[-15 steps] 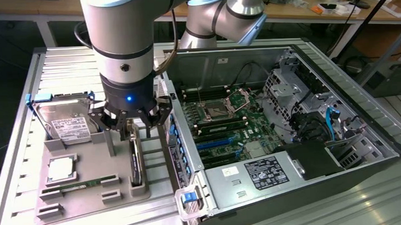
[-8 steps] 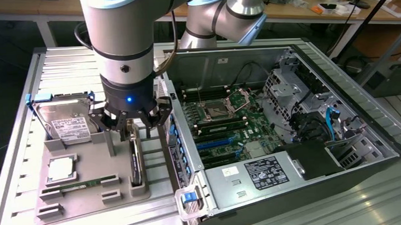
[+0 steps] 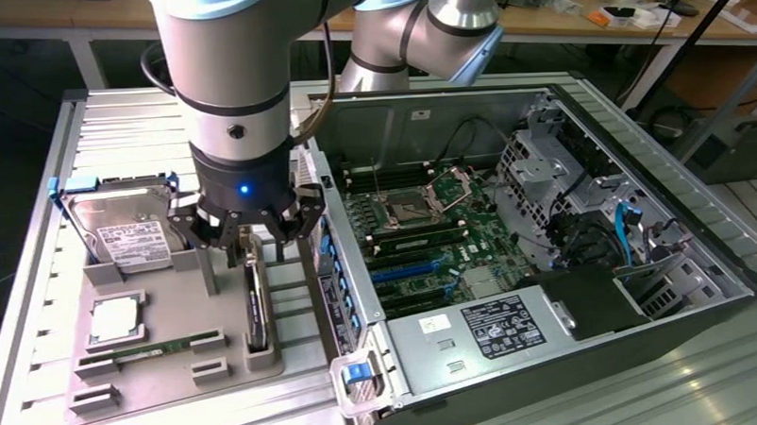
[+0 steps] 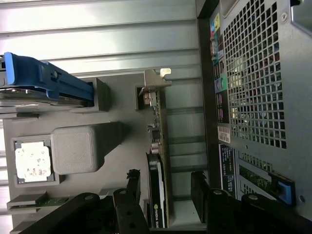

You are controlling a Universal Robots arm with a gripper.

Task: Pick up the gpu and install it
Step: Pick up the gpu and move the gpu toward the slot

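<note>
The gpu (image 3: 258,309) is a thin dark card standing on edge in a slot of the grey parts tray (image 3: 170,380), just off the open computer case. In the wrist view the gpu (image 4: 159,141) runs away from the camera, with its silver bracket at the far end. My gripper (image 3: 256,243) hangs directly over the card's upper end. The gripper (image 4: 165,187) is open, with one dark finger (image 4: 133,181) on each side of the card, and I see a gap to both. Nothing is held.
The tray also carries a silver hard drive (image 3: 125,233) in a blue frame, a CPU (image 3: 115,319) and a green RAM stick (image 3: 144,354). The open case (image 3: 681,211) lies at the exterior view's right, its motherboard (image 3: 436,234) showing blue slots (image 3: 403,270). Its perforated rear wall (image 4: 258,83) is close to my gripper.
</note>
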